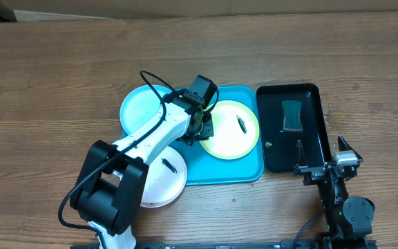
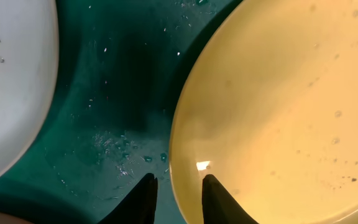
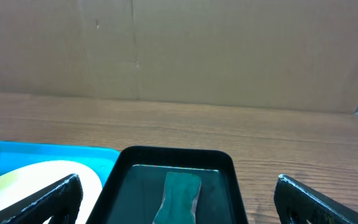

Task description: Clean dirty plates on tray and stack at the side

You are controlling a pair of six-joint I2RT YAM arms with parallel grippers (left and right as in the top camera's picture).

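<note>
**Plates: left arm at the green plate's rim, no wiping yet**

Step, as I judge it: taking hold of one dirty plate. The left gripper (image 2: pixel 179 183) straddles the left rim of the green plate (image 1: pixel 230 131). One finger (image 2: pixel 143 199) is outside over the tray floor, the other over the plate's inside. The jaws are narrow, but I cannot tell whether they pinch the rim.

Next move calls for a firm pinch on that thin rim, which may slip. The plate must then be held steady while the other arm fetches the sponge.

Containers, large to small:
- Tray (image 1: pixel 251 169): the green plate sits on its right half. There are wet specks on the floor.
- Black tray (image 1: pixel 271 111), just right of the tray: the sponge (image 1: pixel 292 115) lies flat in its upper half.
- Green plate: dark smear (image 1: pixel 241 124) right of centre.
- White plate (image 1: pixel 168 183): at the tray's lower-left corner, mostly over the tray, and also smeared. I cannot tell whether its edge rides the rim.
- Cyan plate (image 1: pixel 138 111): in the tray's upper-left corner, partly under the arm. No smear seen.

The right gripper (image 1: pixel 319 145) is spread wide and holds nothing. It is at the black tray's lower right, near the sponge but apart from it.
</note>
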